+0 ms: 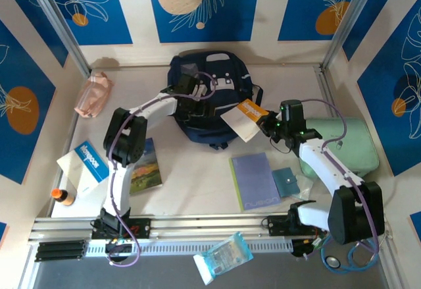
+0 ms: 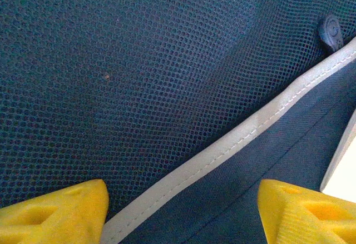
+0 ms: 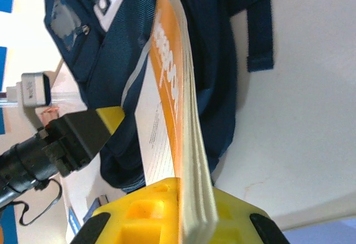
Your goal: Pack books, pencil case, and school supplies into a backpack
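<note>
Right tool (image 3: 186, 213) is clamped on the near edge of the white book with an orange band (image 3: 167, 116), a yellow finger pressed to each cover. The book stands on edge ahead of it, reaching toward the dark navy fabric backpack (image 3: 111, 44). Whether they touch is unclear, and the cover print is too blurred to read.

Left tool (image 2: 181, 216) has its yellow fingers spread wide with nothing between them. Close beneath lie the backpack's navy mesh and a pale stitched stripe, and contact with the fabric cannot be judged.

From above, the left tool (image 1: 191, 98) sits over the backpack's middle, hiding part of it.

Back toward the right tool's base, a lavender notebook (image 1: 255, 180) and a flat teal square pad (image 1: 285, 182) lie side by side on the surface (image 1: 197, 190). A green landscape-cover book (image 1: 146, 167) is half covered by the left arm, and a crinkly translucent pink pouch (image 1: 93, 95) lies well off to the left tool's left.
</note>
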### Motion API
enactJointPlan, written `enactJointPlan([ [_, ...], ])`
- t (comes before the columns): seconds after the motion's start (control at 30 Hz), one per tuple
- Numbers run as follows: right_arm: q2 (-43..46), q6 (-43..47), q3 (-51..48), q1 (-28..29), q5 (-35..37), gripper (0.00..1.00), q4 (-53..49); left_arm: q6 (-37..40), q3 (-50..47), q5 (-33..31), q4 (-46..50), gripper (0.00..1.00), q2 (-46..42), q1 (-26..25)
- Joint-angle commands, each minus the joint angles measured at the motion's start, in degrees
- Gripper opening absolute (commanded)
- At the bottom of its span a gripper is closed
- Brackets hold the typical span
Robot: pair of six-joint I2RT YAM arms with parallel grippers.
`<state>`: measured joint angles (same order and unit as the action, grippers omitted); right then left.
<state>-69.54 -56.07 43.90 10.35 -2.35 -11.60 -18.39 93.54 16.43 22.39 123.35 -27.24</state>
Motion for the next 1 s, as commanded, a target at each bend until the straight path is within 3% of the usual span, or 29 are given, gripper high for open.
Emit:
enactJointPlan([
  [0.0,-0.82,2.08,1.27,-1.35,-3.01,0.0,-2.14,-1.26,-9.27,3.12,4.44,0.71,-2.81,-0.98],
  [0.2,0.82,3.49,1.27,-3.79,-7.27,0.0,-0.9,-3.53,-17.74,3.99,0.59,0.71,-10.03,-4.57],
  [0.3,2.64,4.25,3.01,-5.01,-7.93,0.0,-2.87,1.08,-14.23,1.6,5.05,0.73,-11.53,-6.02],
  [0.47,6.18,5.11,4.79,-7.84,-7.0,0.0,-7.43,14.62,-7.26,-4.99,13.08,0.87,-12.3,-8.89],
  [0.6,9.41,5.5,3.99,-9.94,-5.59,0.0,-9.82,18.75,-3.23,-8.39,17.25,0.91,-10.2,-10.78],
  [0.97,11.52,4.38,1.59,-11.75,-7.92,0.0,-8.77,22.96,8.03,-20.05,23.43,0.84,-0.95,-16.33],
])
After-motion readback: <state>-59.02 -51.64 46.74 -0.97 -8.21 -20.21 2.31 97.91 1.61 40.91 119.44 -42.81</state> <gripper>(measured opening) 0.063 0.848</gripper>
